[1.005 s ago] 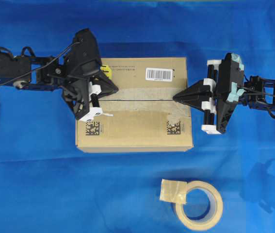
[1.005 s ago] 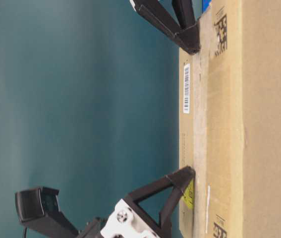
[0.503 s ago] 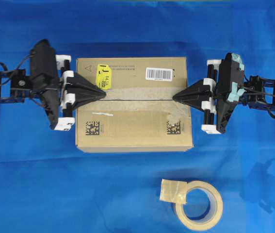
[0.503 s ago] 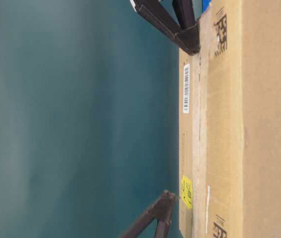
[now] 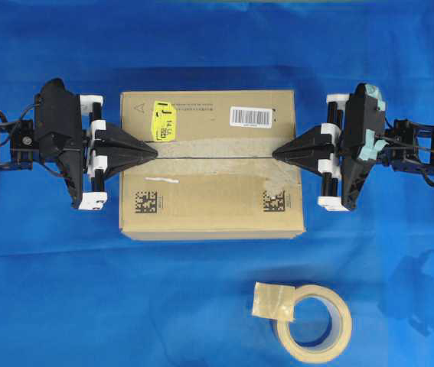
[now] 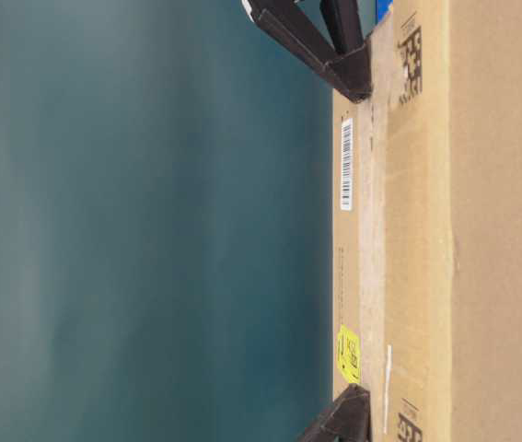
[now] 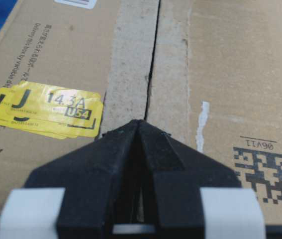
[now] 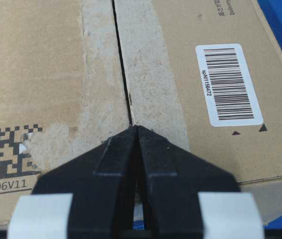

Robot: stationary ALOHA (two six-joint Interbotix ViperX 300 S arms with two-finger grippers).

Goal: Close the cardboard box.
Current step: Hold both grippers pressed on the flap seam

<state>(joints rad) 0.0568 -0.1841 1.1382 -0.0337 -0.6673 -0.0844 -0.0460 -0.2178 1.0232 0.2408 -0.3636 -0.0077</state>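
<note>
The cardboard box point(image 5: 212, 174) sits mid-table, flaps down and meeting. Left gripper point(image 5: 152, 151) and right gripper point(image 5: 277, 154), both clenched empty, press the seam ends; closing looks finished, next lift clear

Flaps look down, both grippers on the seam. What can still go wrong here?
1. The seam is untaped; the tape roll lies unused, so the cardboard box flaps may spring up once pressure lifts.
2. The shut left gripper and right gripper press only at the seam ends; a tip could slip into the gap.
</note>
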